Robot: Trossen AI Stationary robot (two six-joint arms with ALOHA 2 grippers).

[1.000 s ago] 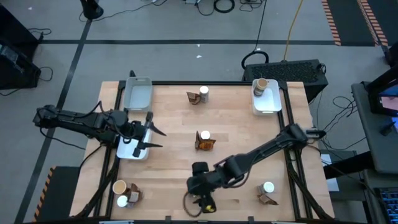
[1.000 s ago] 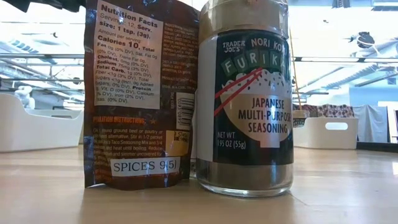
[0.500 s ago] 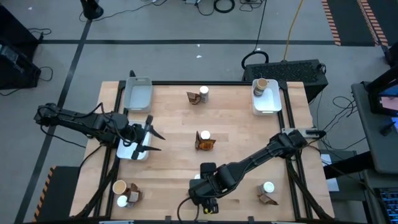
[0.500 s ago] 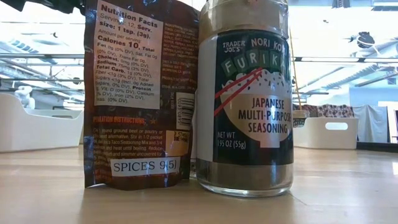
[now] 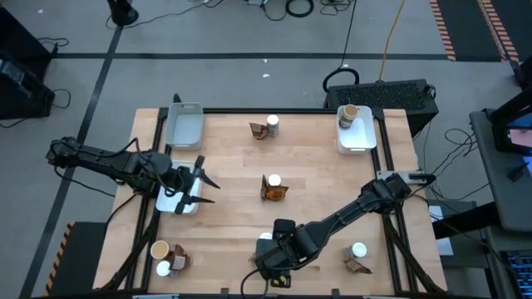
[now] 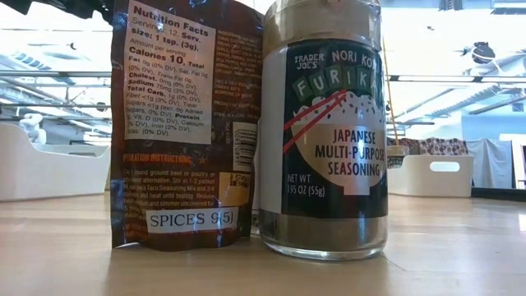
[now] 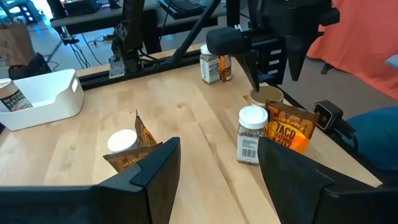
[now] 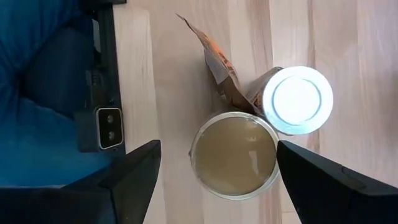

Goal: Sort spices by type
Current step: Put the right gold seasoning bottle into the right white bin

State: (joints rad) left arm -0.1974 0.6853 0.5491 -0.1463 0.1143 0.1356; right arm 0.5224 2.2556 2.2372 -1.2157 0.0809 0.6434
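Observation:
My right gripper (image 8: 230, 199) hangs open, pointing down, over a cluster at the table's near edge: a tan-topped jar (image 8: 233, 154), a white-lidded jar (image 8: 297, 99) and a brown packet (image 8: 217, 68). Its fingers stand either side of the tan-topped jar without touching it. In the low view the packet (image 6: 185, 123) and a jar (image 6: 325, 131) stand upright on the table. In the high view the right gripper (image 5: 273, 267) hides this cluster. My left gripper (image 5: 199, 183) waits open above the left white tray (image 5: 170, 203).
Other spices stand in groups: jar and packet at the far edge (image 5: 266, 127), centre (image 5: 273, 187), near right (image 5: 357, 256), and near left (image 5: 166, 257). A tan-topped jar (image 5: 349, 112) sits in the far-right tray (image 5: 357, 141). Another tray (image 5: 184, 126) lies far left.
My right arm has shifted slightly, and its gripper has come a little lower over the near-edge cluster. The jars and packets have not moved.

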